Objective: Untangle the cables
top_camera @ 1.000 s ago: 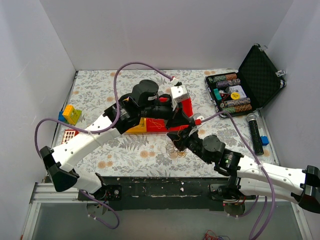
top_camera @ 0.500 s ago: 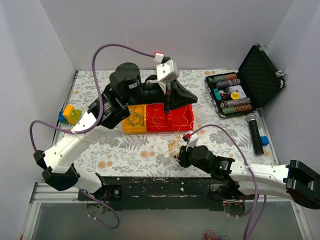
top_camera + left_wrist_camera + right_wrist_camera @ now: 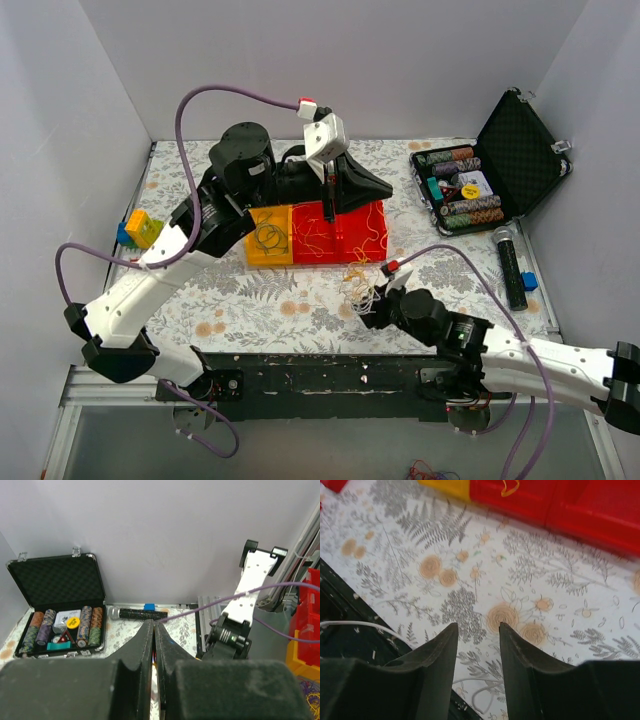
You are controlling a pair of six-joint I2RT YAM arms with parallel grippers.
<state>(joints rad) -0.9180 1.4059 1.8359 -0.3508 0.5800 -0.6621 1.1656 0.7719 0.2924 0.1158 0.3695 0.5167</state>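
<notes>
A table covered with a floral-print cloth (image 3: 250, 300) is shown boxed in by plain white walls (image 3: 330, 60) on three sides. The cables (image 3: 358, 288), a small clump of thin yellow and whitish wire, are seen lying on the cloth towards the front edge, just in front of the red bins (image 3: 372, 245) and just beside the right gripper (image 3: 477, 630), whose jaws are held partly apart with strands of the whitish wire between them. More thin wire is seen in the yellow bin (image 3: 250, 255) and the red bins. The left gripper (image 3: 154, 627) is raised above the bins, its jaws pressed together, with nothing made out between them. An open black case (image 3: 520, 140) of poker chips and a black cylinder (image 3: 510, 265) are placed at the far right.
</notes>
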